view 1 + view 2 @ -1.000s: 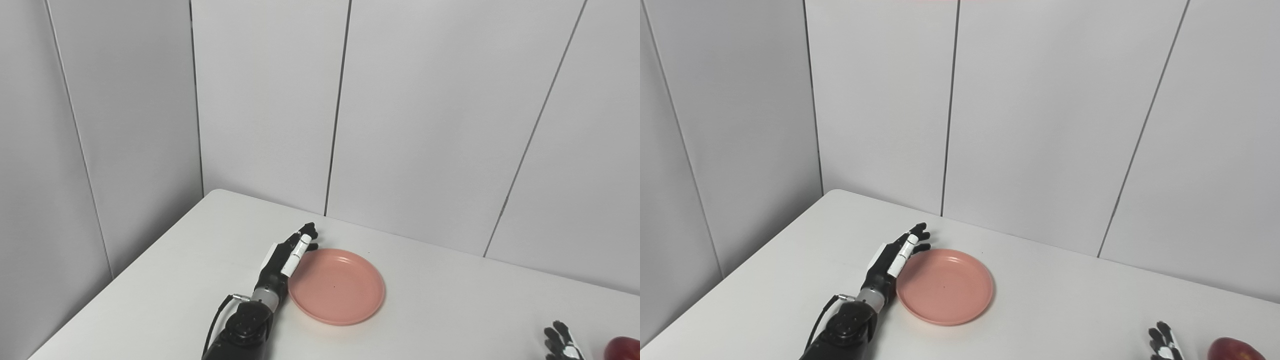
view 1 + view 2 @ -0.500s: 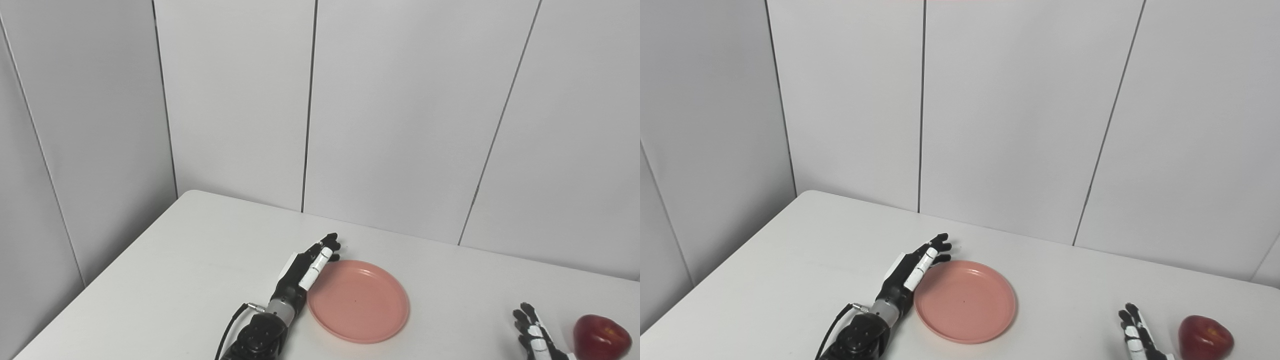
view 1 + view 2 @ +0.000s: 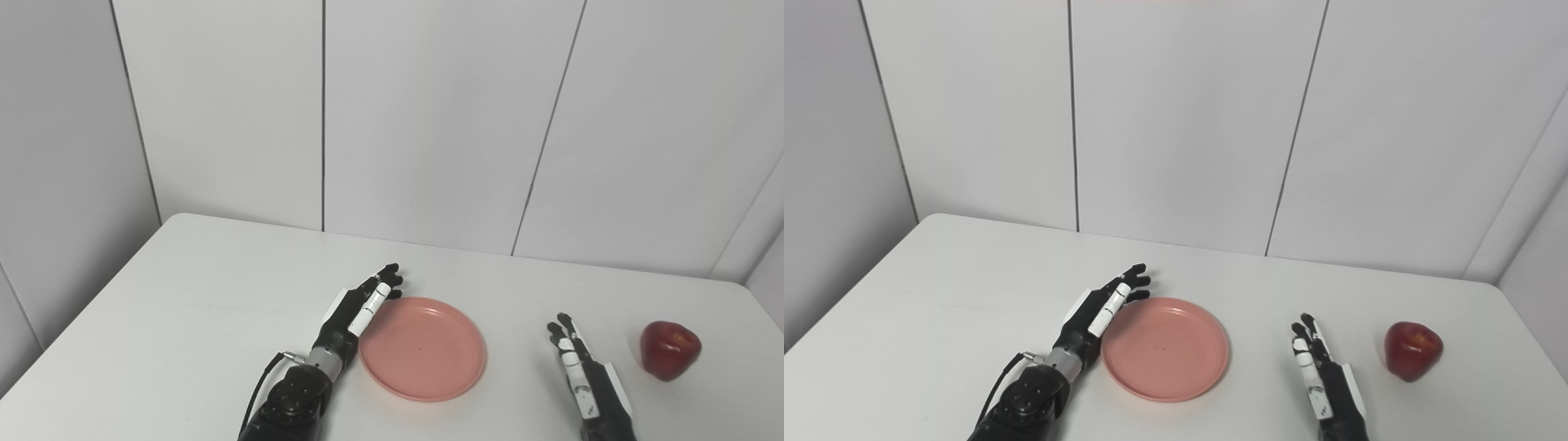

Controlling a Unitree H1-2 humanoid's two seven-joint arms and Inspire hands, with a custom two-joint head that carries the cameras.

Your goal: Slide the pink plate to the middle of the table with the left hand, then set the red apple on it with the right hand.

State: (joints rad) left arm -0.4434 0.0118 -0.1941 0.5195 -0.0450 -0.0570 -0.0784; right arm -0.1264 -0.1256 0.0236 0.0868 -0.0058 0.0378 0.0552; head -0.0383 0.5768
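Against the plate's (image 3: pixel 422 349) left rim, the flat, empty left hand (image 3: pixel 358 309) should push evenly rightward, while the open right hand (image 3: pixel 579 367) waits left of the apple (image 3: pixel 669 349).

Left robot hand (image 3: pixel 358 306) flat against pink plate (image 3: pixel 422 349); red apple (image 3: pixel 669 349) apart.
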